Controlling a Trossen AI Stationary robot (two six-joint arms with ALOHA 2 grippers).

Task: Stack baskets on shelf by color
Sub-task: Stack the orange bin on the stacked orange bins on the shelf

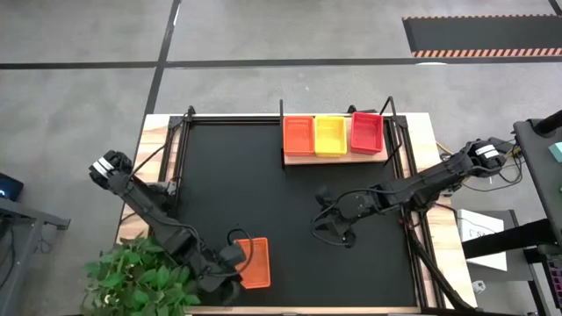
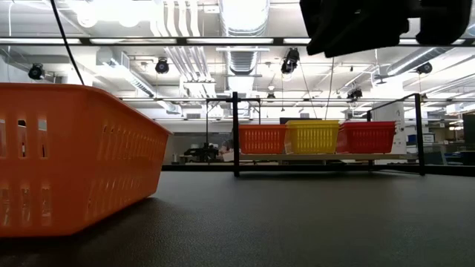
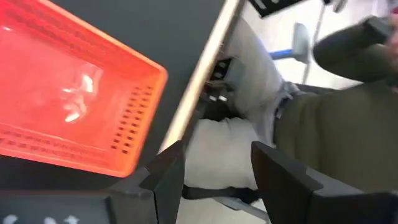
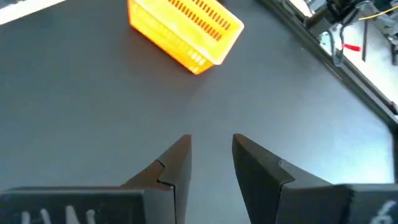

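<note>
Shelf [image 1: 335, 158] sits at the far edge of the black mat [image 1: 263, 193], right of centre. Three baskets in a row on it, sides touching: orange basket [image 1: 299, 134], yellow basket [image 1: 330, 134], red basket [image 1: 366, 132]. The low view shows the same row on the board between the thin black posts [image 2: 235, 133].

Loose orange basket [image 1: 253, 262] lies at the near edge of the mat, well apart from the shelf, its near end just short of the table's front edge.

Left gripper [image 1: 226, 274] is right beside that basket, on its left side at the near corner; fingers [image 3: 163, 180] parted, nothing between them, and the wrist view looks past the table edge [image 3: 199, 81] to the floor.

Right gripper [image 1: 332, 230] hangs over bare mat mid-table, fingers [image 4: 177, 163] spread, empty, the loose basket ahead of it.

Wide open mat between loose basket and shelf. Plant [image 1: 145, 279] crowds the near-left corner.
</note>
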